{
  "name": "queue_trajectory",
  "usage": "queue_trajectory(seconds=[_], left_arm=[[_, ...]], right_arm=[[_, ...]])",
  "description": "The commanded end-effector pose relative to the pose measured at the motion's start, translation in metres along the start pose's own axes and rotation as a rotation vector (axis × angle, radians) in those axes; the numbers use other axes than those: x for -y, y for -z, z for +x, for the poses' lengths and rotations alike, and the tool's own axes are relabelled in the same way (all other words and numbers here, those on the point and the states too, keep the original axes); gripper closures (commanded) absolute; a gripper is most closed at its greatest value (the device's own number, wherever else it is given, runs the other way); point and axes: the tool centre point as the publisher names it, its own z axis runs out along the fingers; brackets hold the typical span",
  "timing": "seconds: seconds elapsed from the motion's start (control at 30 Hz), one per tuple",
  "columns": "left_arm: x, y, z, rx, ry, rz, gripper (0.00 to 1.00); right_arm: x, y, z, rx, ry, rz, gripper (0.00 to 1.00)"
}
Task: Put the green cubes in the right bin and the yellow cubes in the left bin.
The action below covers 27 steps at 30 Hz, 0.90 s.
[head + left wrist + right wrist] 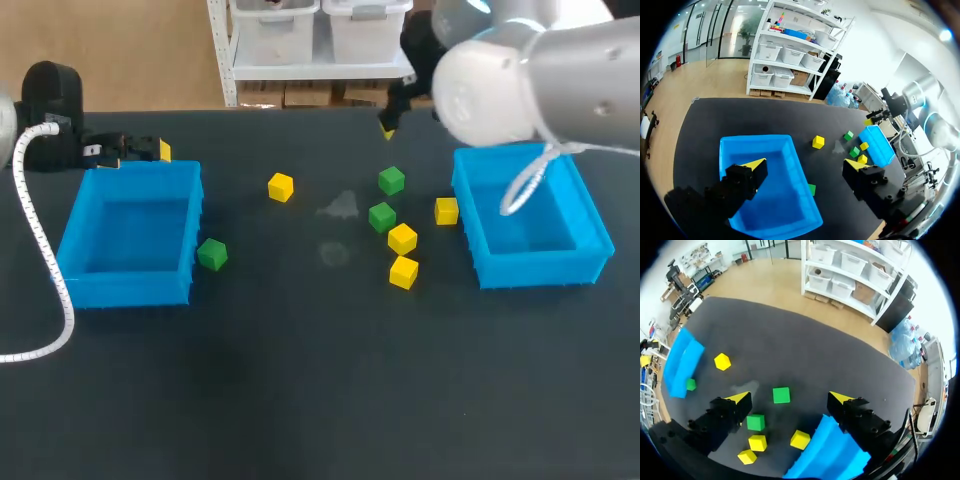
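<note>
Yellow cubes (403,271): four on the table. Three are clustered near the right bin (540,268), and one sits alone further back, mid-table.
Green cubes (381,216): three. One is just beside the left bin (130,288), and two are in the cluster.
Bins: no cube in either.
Handling, judged: small, rigid, probably light, flat-sided. Pinch across two opposite faces from above, minding close neighbours in the cluster.
Left gripper (805,165): behind the left bin, fingers wide apart, holding nothing.
Right gripper (790,399): at the table's far side, beyond the cluster, likewise spread and empty.
</note>
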Motion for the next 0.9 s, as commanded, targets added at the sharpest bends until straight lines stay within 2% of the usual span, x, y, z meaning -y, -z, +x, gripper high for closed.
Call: queue_trajectory(seconds=[0.03,0.4,0.9], left_arm=[[-0.002,0.0,0.001,0.006,-0.002,0.009,0.0],[-0.002,0.0,0.001,0.006,-0.002,0.009,0.0],[-0.002,0.0,0.001,0.006,-0.002,0.009,0.0]], right_arm=[[0.0,-0.023,-0.012,-0.089,-0.004,0.013,0.0],[-0.001,-0.044,0.0,-0.161,0.012,0.044,0.0],[-0.011,-0.07,0.039,-0.241,0.025,0.044,0.0]])
